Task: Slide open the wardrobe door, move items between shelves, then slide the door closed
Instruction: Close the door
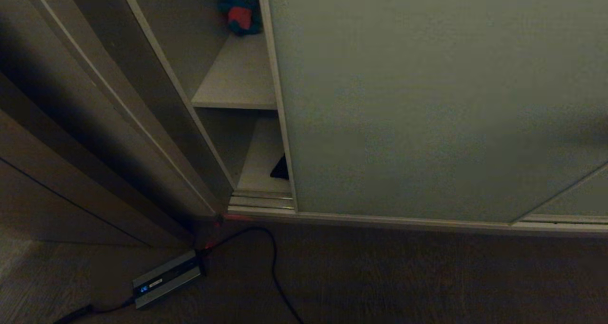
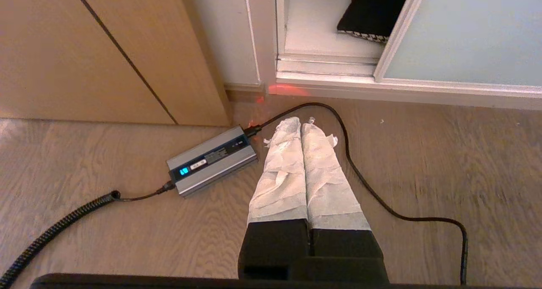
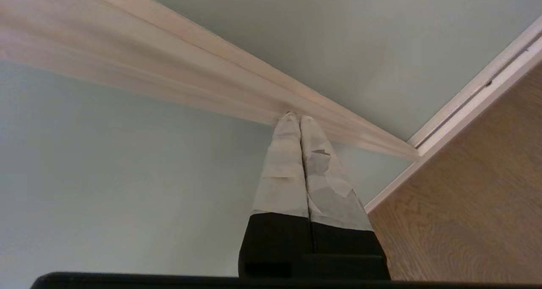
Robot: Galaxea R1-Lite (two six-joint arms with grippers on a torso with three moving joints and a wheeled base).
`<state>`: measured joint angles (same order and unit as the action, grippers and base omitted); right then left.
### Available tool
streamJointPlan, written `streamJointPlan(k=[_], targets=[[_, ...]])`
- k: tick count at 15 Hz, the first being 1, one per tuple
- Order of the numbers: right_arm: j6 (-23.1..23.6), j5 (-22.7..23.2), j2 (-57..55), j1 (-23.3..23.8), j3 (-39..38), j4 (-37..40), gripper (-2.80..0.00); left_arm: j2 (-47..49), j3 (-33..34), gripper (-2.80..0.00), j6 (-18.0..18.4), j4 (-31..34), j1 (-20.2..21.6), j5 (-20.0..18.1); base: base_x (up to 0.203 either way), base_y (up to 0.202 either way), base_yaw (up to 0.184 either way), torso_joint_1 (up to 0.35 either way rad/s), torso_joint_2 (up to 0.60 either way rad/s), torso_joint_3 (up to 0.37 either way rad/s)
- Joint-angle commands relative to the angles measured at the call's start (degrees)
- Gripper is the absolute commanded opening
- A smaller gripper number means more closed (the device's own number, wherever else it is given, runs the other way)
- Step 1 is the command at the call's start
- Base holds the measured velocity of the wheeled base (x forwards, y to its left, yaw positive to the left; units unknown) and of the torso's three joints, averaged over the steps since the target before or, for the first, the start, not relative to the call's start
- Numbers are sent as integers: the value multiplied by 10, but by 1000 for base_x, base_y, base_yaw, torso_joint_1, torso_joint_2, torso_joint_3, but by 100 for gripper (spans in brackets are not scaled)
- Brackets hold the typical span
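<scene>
The sliding wardrobe door (image 1: 427, 100) is a pale grey-green panel that leaves a narrow gap on its left. Two off-white shelves show in that gap, an upper one (image 1: 237, 77) and a lower one (image 1: 263, 162). A dark corner of the cushion (image 1: 281, 169) lies on the lower shelf, and its houndstooth edge (image 2: 372, 9) shows in the left wrist view. My right gripper (image 3: 295, 116) is shut and empty, its tips against the door's light frame strip (image 3: 211, 68). My left gripper (image 2: 301, 121) hangs shut and empty over the floor. Neither arm shows in the head view.
A teal and red plush toy (image 1: 241, 8) sits at the back of the upper shelf. A silver box (image 1: 166, 279) with a black cable (image 1: 273, 262) lies on the wood floor near the ribbed floor track (image 1: 261, 201). Brown wood-grain panelling (image 1: 71, 148) stands to the left.
</scene>
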<state>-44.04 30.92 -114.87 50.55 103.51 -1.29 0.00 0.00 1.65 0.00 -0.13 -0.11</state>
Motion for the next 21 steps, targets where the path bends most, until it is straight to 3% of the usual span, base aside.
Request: streamJointPlan(k=[1,11,21], targets=[[-3,2,-8,0,3,0,-280,0,0,-280,0,0,0,0,0,0,0,0,0,0],[-3,2,-30,17,20,-10,-280,0,0,-280,0,0,0,0,0,0,0,0,0,0],[-3,-8,-82,-12,63,-24,-280,0,0,-280,0,0,0,0,0,0,0,0,0,0]])
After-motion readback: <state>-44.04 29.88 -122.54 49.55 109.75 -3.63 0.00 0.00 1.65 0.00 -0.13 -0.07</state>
